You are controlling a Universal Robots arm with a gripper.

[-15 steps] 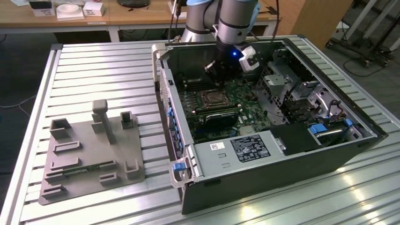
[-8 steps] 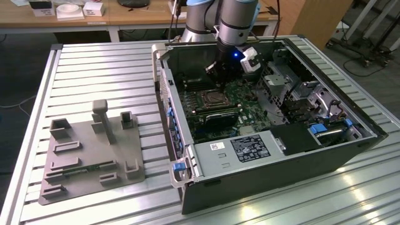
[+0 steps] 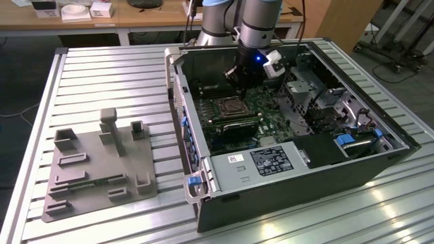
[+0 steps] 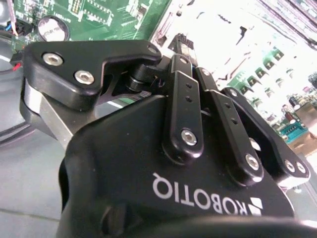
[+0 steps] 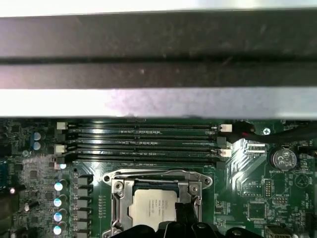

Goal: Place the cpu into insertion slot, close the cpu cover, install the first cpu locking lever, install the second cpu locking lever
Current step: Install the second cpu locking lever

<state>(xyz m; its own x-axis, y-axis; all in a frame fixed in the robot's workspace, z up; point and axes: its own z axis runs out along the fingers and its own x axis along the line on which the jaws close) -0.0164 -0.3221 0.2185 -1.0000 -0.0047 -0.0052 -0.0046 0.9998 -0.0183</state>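
The black gripper (image 3: 242, 91) hung low inside the open black computer case (image 3: 305, 168), just above the square silver-rimmed insertion slot (image 3: 233, 108) on the green motherboard. In the first wrist view, the small silvery-grey square cpu (image 5: 155, 204) lay in the slot, right under the gripper (image 5: 184, 215), whose fingers looked pressed close together, holding nothing

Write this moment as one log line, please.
end effector: low over socket | silvery-grey square cpu: seated in silver-rimmed insertion slot | thin silver cpu cover frame: down around chip
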